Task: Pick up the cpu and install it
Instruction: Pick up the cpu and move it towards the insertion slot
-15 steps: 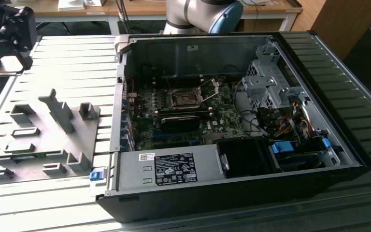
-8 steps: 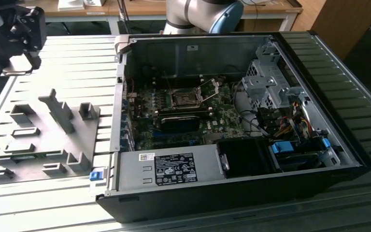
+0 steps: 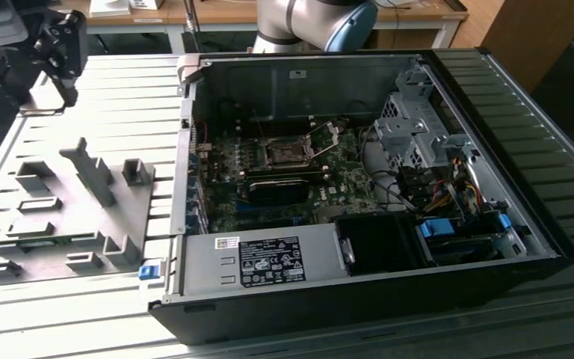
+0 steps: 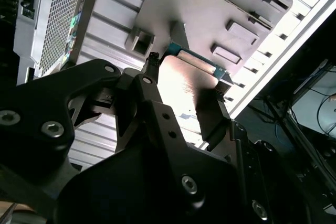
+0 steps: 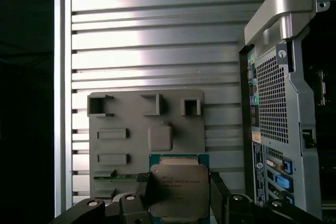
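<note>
— Exterior view, leftmost first: what are you holding?
— My jaws, raised at that view's left, pinch the cpu (image 5: 178, 190) by two edges, clear of the grey fixture plate (image 3: 137, 213).
— And the step?
— Picked up, not installed, I judge. The open socket (image 3: 289, 153) lies well apart, rightward in the case (image 3: 297, 78); seating calls for squaring the cpu to it.

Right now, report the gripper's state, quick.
Gripper: closed, holding the cpu by its edges between the two fingers.
</note>
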Robot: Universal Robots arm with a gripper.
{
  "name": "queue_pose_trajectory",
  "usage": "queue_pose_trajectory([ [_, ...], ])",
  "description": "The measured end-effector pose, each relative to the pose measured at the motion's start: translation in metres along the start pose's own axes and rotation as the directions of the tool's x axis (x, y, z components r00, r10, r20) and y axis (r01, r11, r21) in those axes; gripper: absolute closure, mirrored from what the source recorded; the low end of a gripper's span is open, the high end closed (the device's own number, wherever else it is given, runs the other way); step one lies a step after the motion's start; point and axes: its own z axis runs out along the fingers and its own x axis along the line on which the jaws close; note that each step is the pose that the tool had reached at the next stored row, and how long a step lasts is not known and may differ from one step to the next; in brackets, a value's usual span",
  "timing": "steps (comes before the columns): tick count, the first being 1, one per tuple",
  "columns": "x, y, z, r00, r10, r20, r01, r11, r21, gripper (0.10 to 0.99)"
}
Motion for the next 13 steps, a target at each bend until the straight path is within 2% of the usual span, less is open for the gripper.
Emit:
queue_pose_trajectory([
  [13,-0.0265,0.0018,-0.0014,1.0,0.0,0.0,0.0,1.0,0.0,0.549],
])
